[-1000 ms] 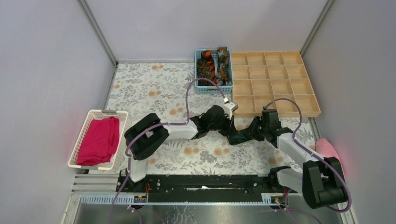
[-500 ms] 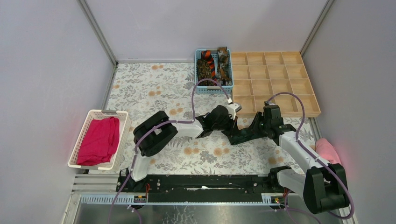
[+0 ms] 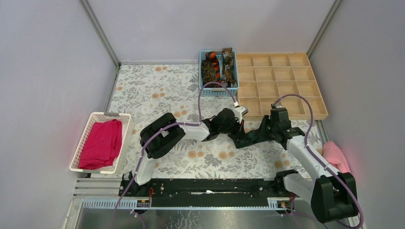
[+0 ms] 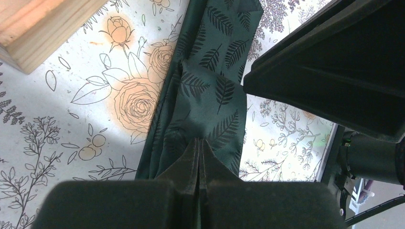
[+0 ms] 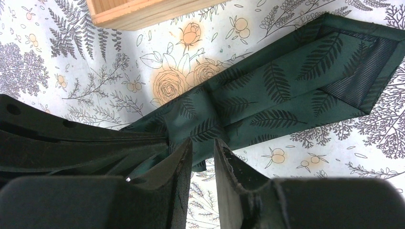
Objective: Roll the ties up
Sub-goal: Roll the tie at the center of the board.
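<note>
A dark green tie with a fern print (image 4: 215, 81) lies on the flowered tablecloth (image 3: 157, 90) in front of the wooden tray. My left gripper (image 4: 199, 141) is shut on a bunched fold of it. The right gripper (image 5: 203, 143) faces it from the other side, open with a narrow gap, its tips at the tie's (image 5: 282, 90) lower edge beside the left fingers. The tie's pointed wide end (image 5: 363, 81) lies flat to the right. More ties (image 3: 218, 67), mottled brown and orange-and-black striped, sit in the blue basket (image 3: 203, 88) at the back.
A wooden compartment tray (image 3: 282, 83) stands at the back right, its corner close to both grippers (image 5: 143, 9). A white basket (image 3: 79, 152) holding a magenta cloth (image 3: 101, 143) is at the left. A pale pink cloth (image 3: 334, 152) lies at the right edge.
The left arm has come down a little with the tie still pinched. The right wrist has shifted slightly right and back, and its jaws have narrowed a little.
</note>
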Available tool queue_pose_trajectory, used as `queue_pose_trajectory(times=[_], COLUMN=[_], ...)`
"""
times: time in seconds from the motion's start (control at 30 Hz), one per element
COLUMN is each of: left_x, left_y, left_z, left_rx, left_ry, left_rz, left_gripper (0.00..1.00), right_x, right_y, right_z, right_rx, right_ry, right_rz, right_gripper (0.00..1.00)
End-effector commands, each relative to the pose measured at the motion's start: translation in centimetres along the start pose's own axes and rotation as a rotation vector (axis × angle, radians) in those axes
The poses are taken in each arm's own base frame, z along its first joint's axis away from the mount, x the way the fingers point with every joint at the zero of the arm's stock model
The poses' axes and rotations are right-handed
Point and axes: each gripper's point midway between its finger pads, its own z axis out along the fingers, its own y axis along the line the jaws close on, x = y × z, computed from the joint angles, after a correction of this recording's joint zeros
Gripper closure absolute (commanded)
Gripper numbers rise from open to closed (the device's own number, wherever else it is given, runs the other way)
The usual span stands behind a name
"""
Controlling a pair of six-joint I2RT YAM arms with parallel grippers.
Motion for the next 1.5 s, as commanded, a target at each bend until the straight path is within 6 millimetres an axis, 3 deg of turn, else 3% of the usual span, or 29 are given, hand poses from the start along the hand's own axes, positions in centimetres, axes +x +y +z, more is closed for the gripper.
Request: queue_pose_trajectory(times=[0.0, 0.43, 0.6, 0.77, 0.87, 1.03, 1.27, 1.47], left_x=[-1.3, -4.4, -6.9, -8.9, -8.6, -6.3, -5.0, -4.6], left_y=[-1.1, -2.1, -2.7, -0.1, 3.1, 7.3, 6.8, 6.1], left_z=[-0.4, -1.5, -3.3, -6.1, -7.3, -7.0, -4.3, -3.1], left_rx=[0.013, -0.016, -0.037, -0.131, -0.186, -0.258, -0.139, -0.06], left_ry=[-0.027, -0.082, -0.136, -0.19, -0.187, -0.132, -0.089, -0.068], left_rz=[0.021, 0.043, 0.045, -0.026, -0.085, -0.126, -0.128, -0.11], left_gripper=[1.0, 1.0, 1.0, 1.0, 1.0, 1.0, 1.0, 1.0], right_x=[-2.1, -2.4, -1.9, -1.2, -0.4, 1.8, 4.5, 6.7], right_y=[1.0, 1.5, 1.8, 2.6, 2.9, 4.1, 3.5, 2.6], right_z=[-1.2, -2.8, -3.2, -3.8, -3.9, -3.8, -3.6, -2.6], right_rx=[-0.03, -0.048, -0.068, -0.091, -0.081, -0.055, -0.022, 0.026], right_ry=[-0.06, -0.07, -0.066, -0.042, -0.017, 0.053, 0.125, 0.191], right_rz=[-0.014, -0.03, -0.018, -0.022, -0.049, -0.115, -0.105, -0.106], right_gripper=[0.7, 0.75, 0.79, 0.92, 1.0, 1.0, 1.0, 1.0])
